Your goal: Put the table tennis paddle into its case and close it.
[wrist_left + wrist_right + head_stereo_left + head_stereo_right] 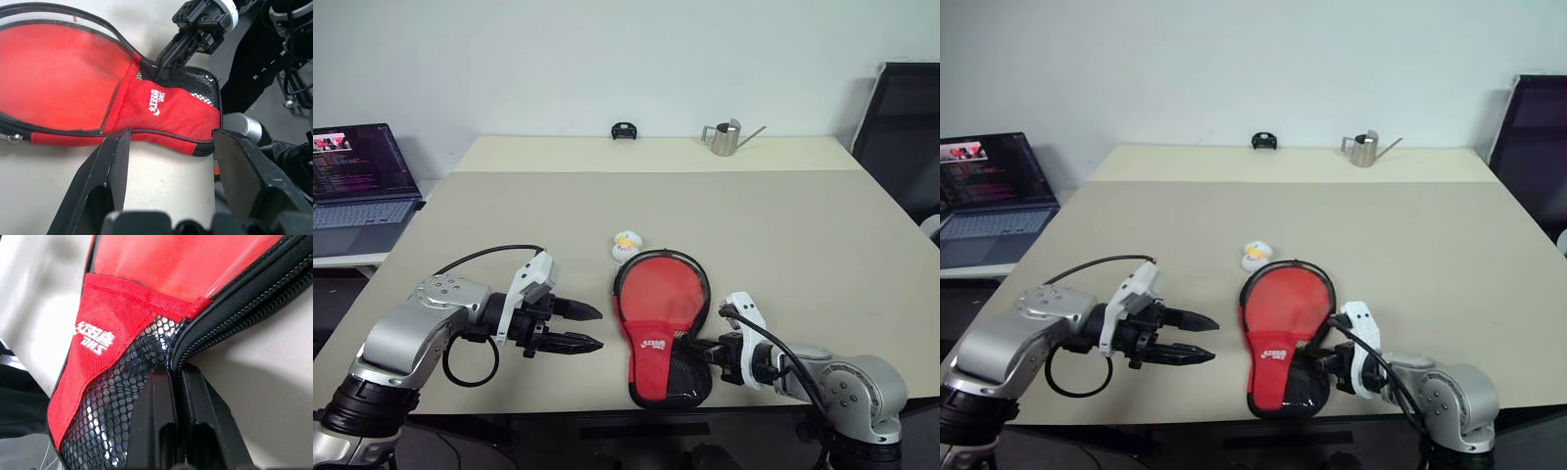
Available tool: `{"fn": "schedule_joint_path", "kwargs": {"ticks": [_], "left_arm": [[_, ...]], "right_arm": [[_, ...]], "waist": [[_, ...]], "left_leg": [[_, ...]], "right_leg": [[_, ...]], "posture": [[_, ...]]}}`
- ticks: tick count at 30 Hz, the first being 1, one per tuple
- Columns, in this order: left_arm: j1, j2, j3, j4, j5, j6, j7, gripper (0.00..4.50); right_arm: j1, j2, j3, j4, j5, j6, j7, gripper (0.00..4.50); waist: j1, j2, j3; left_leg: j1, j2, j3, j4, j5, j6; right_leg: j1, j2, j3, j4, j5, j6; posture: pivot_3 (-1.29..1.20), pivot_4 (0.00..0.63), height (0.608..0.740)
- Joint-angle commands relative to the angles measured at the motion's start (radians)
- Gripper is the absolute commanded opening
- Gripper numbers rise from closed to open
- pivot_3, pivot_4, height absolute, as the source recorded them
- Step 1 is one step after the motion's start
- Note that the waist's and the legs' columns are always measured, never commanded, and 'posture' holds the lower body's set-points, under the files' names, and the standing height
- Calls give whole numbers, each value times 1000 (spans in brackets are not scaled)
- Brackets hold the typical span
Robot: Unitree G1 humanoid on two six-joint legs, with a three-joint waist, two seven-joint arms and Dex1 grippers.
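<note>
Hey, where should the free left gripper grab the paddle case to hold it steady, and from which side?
Probably the case's narrow handle end, from its open left side. It lies flat, and the left gripper already faces that edge with jaws apart. The right gripper is shut at the zipper edge opposite.

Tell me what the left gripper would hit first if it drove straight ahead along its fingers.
Most likely the case. The left gripper, jaws open, points across the bare table at the case's red handle end, where the right gripper is shut on the edge. Height is hard to judge; it might skim over.

Office: laptop [362, 186], desk [783, 225], black chair [906, 127].
</note>
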Motion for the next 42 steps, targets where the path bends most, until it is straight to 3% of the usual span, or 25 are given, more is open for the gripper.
{"fn": "schedule_joint_path", "kwargs": {"ticks": [1,14,15,18,25,33,42], "left_arm": [[-13,8,8,-10,-7,-16,-9,2875],[-16,5,2,-4,-2,-30,-8,2875],[-16,4,2,-3,-2,-31,-6,2875],[-14,-2,5,-3,-2,-32,1,2875],[-8,-14,2,-6,-2,-35,12,2875],[-36,-73,43,24,-16,-14,105,2875],[-79,-184,101,125,69,-73,354,2875]], "right_arm": [[22,-12,-17,-21,20,17,-29,285],[82,-32,-68,-73,84,17,-68,4305],[100,-69,-81,-97,120,17,-34,4458],[163,-163,-152,-149,182,17,41,4458],[132,-213,-214,-158,226,-16,80,4458],[-91,-317,-155,-92,216,-292,161,4458],[-181,-416,184,15,42,-655,365,4458]], "waist": [[3,0,0],[17,-2,-2],[17,-2,-2],[27,-2,-2],[19,-1,-1],[17,3,1],[18,3,1]], "left_leg": [[0,0,0,0,0,0],[2,0,-1,0,0,0],[3,0,-1,0,0,0],[2,-1,-2,1,0,0],[4,-1,-10,0,0,0],[5,1,-15,-1,0,0],[3,1,-16,-1,0,0]], "right_leg": [[0,0,0,0,0,0],[3,0,-2,0,0,0],[4,0,-2,0,0,0],[5,-1,-3,-2,0,0],[14,-1,-11,-10,0,0],[18,0,-18,-14,1,-1],[17,0,-19,-15,1,-2]], "posture": [[0,150,740],[0,150,740],[0,150,740],[0,150,740],[0,150,740],[0,150,740],[0,150,740]]}}
